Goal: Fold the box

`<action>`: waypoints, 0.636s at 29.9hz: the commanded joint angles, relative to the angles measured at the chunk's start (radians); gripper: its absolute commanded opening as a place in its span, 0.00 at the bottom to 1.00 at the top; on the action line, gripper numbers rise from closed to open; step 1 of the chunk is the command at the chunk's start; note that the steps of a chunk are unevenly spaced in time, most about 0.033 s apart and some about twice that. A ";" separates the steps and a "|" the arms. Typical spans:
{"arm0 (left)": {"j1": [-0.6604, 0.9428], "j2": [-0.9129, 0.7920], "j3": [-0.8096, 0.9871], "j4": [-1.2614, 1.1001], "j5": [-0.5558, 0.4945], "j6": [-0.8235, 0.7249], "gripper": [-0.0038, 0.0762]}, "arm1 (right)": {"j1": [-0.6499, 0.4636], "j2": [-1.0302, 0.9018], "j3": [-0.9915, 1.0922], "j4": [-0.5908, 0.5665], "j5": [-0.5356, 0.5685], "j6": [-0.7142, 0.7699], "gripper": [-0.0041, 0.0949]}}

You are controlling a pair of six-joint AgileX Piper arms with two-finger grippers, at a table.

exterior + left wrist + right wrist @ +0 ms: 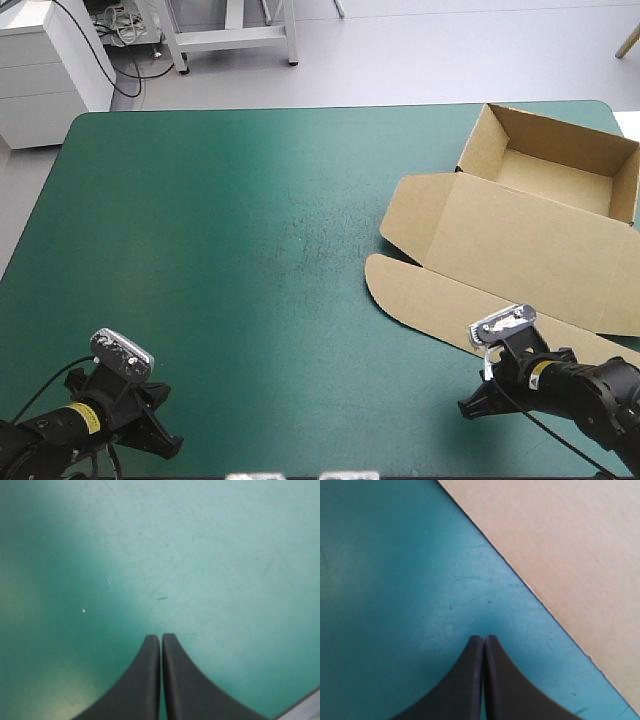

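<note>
The left arm (55, 432) and the right arm (600, 390) were held low, one at each side. The left gripper (161, 638) was seen closed, its black fingers joined in one pointed arch. The right gripper (484, 639) was closed likewise.

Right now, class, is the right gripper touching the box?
Apart. The right wrist view shows the right gripper, shut, with bare teal-green cover between it and the edge of the box.
</note>
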 commanded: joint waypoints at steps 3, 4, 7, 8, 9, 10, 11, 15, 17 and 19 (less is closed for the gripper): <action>-0.003 0.005 -0.023 -0.021 -0.047 -0.005 0.04 | 0.002 -0.085 0.012 0.003 -0.050 -0.034 0.02; -0.003 0.005 -0.023 -0.021 -0.047 -0.005 0.04 | 0.002 -0.097 0.012 0.003 -0.050 -0.038 0.02; -0.003 0.005 -0.023 -0.021 -0.047 -0.005 0.04 | 0.002 -0.120 0.012 0.008 -0.041 -0.038 0.02; -0.003 0.005 -0.023 -0.021 -0.047 -0.005 0.04 | 0.002 -0.123 0.012 0.011 -0.039 -0.038 0.02; -0.003 0.005 -0.023 -0.021 -0.045 -0.005 0.04 | 0.002 -0.125 0.012 0.011 -0.039 -0.038 0.02; -0.003 0.005 -0.023 -0.021 -0.040 -0.005 0.04 | 0.002 -0.125 0.012 0.011 -0.039 -0.038 0.02; -0.003 0.005 -0.023 -0.021 -0.032 -0.005 0.04 | 0.002 -0.125 0.012 0.011 -0.039 -0.038 0.02; -0.003 0.005 -0.016 -0.021 0.040 -0.005 0.04 | 0.002 -0.125 0.012 0.011 -0.039 -0.038 0.02; -0.003 0.005 -0.016 -0.029 0.048 -0.005 0.04 | 0.002 -0.125 0.012 0.011 -0.039 -0.038 0.02; -0.003 0.005 -0.016 -0.033 0.039 -0.005 0.04 | 0.002 -0.125 0.012 0.011 -0.039 -0.038 0.02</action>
